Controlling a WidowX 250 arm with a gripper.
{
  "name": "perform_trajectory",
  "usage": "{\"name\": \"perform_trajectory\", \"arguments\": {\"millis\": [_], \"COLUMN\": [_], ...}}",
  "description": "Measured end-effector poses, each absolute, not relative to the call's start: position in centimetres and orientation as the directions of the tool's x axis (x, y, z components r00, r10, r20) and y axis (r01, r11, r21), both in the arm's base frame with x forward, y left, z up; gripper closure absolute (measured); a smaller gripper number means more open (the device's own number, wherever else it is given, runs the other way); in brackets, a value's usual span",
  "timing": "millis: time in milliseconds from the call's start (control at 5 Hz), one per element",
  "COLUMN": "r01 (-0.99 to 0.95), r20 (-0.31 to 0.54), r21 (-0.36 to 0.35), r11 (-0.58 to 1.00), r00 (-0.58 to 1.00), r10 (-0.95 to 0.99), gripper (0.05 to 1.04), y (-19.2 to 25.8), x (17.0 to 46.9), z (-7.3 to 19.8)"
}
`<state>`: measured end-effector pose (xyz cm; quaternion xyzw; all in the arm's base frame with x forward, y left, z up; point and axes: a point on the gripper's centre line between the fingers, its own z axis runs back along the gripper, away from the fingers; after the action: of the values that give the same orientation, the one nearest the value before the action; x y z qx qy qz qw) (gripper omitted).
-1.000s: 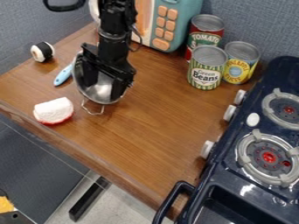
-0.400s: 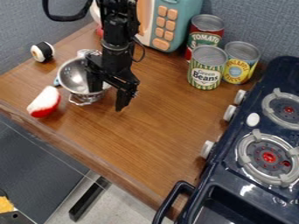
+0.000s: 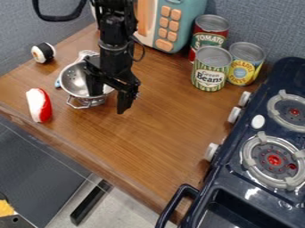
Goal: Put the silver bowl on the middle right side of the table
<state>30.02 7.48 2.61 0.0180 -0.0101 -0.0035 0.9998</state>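
Observation:
My gripper [image 3: 107,100] hangs over the right side of the silver bowl [image 3: 74,81], on the left part of the wooden table [image 3: 152,127]. Its fingers are spread, one over the bowl's inside and the other outside its right rim. The bowl is a metal colander standing upright, with wire handles, one toward the front. Part of its right side is hidden behind the gripper.
A red and white toy [image 3: 39,105] lies left of the bowl, a sushi roll [image 3: 43,52] behind it. Cans [image 3: 211,69] and a teal toy microwave [image 3: 173,22] stand at the back. The dark stove [image 3: 250,164] borders the right.
The bowl has gone from tilted in the gripper to upright on the table. The gripper has opened and shifted slightly. The red and white toy has rolled and moved left.

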Motion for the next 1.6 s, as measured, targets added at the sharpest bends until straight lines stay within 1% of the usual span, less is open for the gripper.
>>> {"name": "perform_trajectory", "arguments": {"millis": [200, 400, 600, 800, 1000, 1200, 1400, 1600], "r01": [0.011, 0.010, 0.027, 0.040, 0.125, 0.276, 0.459, 0.627], "r20": [0.013, 0.034, 0.022, 0.024, 0.030, 0.086, 0.258, 0.453], "r21": [0.032, -0.002, -0.021, -0.015, -0.055, -0.162, -0.350, -0.486], "r11": [0.999, 1.000, 0.999, 0.999, 0.991, 0.948, 0.816, 0.609], "r00": [1.000, 0.999, 0.999, 0.999, 0.992, 0.960, 0.885, 0.777], "r10": [-0.011, -0.010, -0.026, -0.040, -0.124, -0.265, -0.387, -0.438], "gripper": [0.269, 0.558, 0.805, 0.865, 0.873, 0.877, 0.890, 0.922], "y": [7.4, 7.5, 7.5, 7.4, 6.3, 4.1, 2.2, -0.1], "x": [30.0, 30.2, 30.4, 30.7, 31.5, 32.2, 32.6, 31.9], "z": [2.6, 2.6, 2.6, 2.8, 3.2, 4.2, 5.3, 5.8]}}
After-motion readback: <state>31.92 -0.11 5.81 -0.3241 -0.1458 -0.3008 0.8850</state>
